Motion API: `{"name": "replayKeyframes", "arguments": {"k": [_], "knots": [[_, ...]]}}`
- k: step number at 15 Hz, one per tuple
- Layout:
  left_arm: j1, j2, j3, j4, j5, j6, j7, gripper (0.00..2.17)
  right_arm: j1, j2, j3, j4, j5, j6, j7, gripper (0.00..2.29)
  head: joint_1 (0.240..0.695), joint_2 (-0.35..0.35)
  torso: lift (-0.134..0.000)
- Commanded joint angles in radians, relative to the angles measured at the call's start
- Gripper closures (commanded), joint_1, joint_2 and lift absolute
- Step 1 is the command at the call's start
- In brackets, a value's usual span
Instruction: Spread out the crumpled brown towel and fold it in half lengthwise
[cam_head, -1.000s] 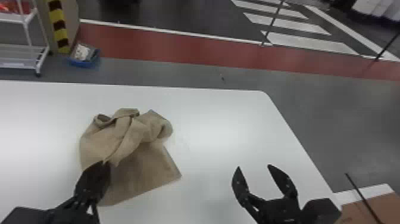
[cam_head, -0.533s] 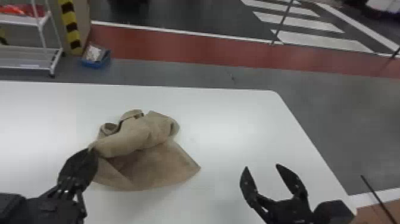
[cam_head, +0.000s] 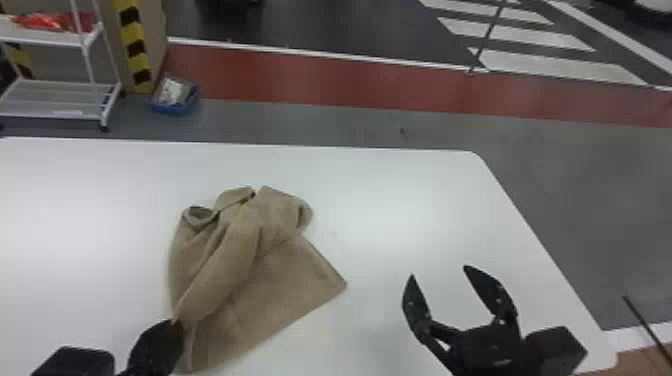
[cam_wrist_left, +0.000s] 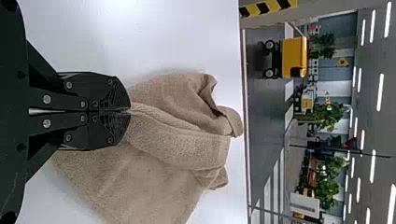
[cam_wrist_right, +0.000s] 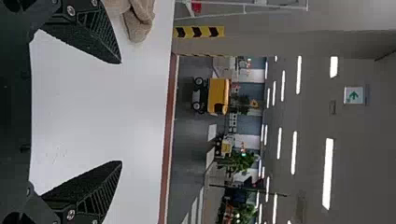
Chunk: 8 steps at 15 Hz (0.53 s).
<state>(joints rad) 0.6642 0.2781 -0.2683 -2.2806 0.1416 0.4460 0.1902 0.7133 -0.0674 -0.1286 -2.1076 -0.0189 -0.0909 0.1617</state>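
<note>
- The brown towel lies left on the worktop, bunched at its far side; its near right part is flatter;
- The left pincer is closed on the towel's near left part; the right pincer is open and empty, apart to the right;
- Spreading seems partly done; far folds need opening; lengthwise folding is all to do.

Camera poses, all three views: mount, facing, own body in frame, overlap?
Head view: on the head, looking forward and down at the white table and brown towel; left end effector and right end effector show.
Left wrist view: left wrist, facing out over its shut fingers, towel ahead.
Right wrist view: right wrist, facing out between its open fingers across the table.
Shared: towel, all three; yellow vehicle, both wrists.
</note>
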Motion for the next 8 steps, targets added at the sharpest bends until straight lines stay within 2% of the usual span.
{"name": "replayKeyframes", "arguments": {"k": [1, 3, 6, 8], "knots": [[0.012, 0.003, -0.002, -0.008, -0.002, -0.002, -0.002, 1.83, -0.063, -0.014, 0.034, -0.002, 0.211, 0.075, 0.085, 0.12, 0.695, -0.212, -0.123], [0.015, 0.003, -0.003, -0.01, -0.004, -0.002, -0.002, 1.83, -0.124, -0.023, 0.057, -0.008, 0.384, 0.155, 0.164, 0.12, 0.695, -0.153, -0.123], [0.018, 0.003, -0.002, -0.017, -0.005, -0.002, -0.002, 1.83, -0.222, -0.043, 0.113, -0.008, 0.631, 0.256, 0.358, 0.13, 0.695, -0.119, -0.123], [0.022, 0.003, -0.003, -0.02, -0.007, -0.002, -0.002, 1.83, -0.276, -0.066, 0.136, -0.008, 0.683, 0.277, 0.472, 0.14, 0.695, -0.086, -0.123]]}}
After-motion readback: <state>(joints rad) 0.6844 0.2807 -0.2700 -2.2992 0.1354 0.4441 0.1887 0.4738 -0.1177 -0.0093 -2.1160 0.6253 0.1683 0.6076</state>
